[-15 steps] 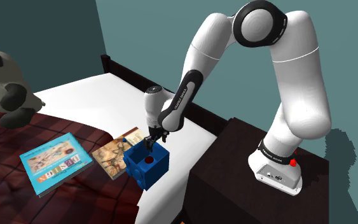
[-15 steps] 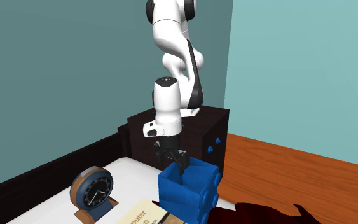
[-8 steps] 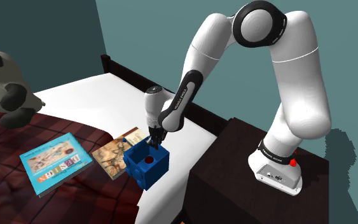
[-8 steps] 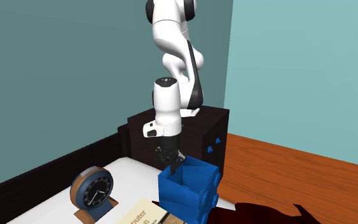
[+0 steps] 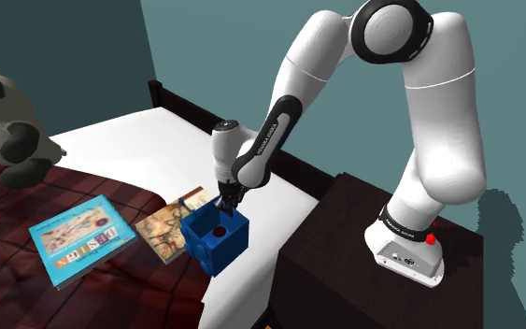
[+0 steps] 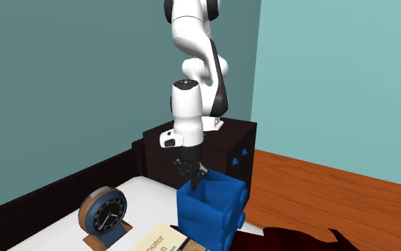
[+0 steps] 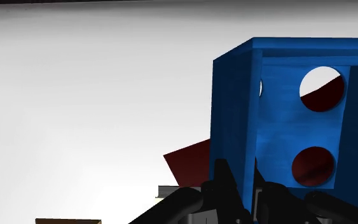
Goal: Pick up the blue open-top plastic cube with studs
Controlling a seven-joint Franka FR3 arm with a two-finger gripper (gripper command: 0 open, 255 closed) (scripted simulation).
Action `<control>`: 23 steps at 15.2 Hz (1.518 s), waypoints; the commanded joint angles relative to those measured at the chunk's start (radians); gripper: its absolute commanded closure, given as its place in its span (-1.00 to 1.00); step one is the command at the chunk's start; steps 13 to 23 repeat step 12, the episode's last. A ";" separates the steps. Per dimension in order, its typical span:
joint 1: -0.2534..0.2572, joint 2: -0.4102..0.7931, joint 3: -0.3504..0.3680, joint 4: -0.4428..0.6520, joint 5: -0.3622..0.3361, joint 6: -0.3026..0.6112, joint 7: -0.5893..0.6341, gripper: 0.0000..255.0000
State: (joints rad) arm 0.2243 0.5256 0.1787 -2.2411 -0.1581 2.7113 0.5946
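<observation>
The blue open-top cube (image 5: 216,239) has round holes and studs on its sides and hangs just above the bed's edge, a little tilted. My black gripper (image 5: 223,207) comes down onto its rim and is shut on one wall, one finger inside and one outside. From the second exterior view the cube (image 6: 211,210) is under the gripper (image 6: 191,180), beside the clock. In the wrist view the fingers (image 7: 225,183) clasp the blue wall of the cube (image 7: 285,121), with white sheet beyond it.
Two books (image 5: 81,236) (image 5: 169,229) lie on the dark red blanket close to the cube. A panda plush (image 5: 8,121) sits far off at the shoulder view's left. A clock (image 6: 105,212) stands near the cube. My base rests on the dark nightstand (image 5: 345,280).
The fingers went from open to shut on the cube's wall. Since then the arm has risen slightly and the cube has come up with it.
</observation>
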 commanded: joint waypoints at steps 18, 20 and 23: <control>-0.033 -0.148 0.043 -0.031 0.048 -0.115 -0.032 1.00; -0.033 -0.148 0.043 -0.031 0.048 -0.115 -0.032 1.00; -0.033 -0.148 0.043 -0.031 0.048 -0.115 -0.032 1.00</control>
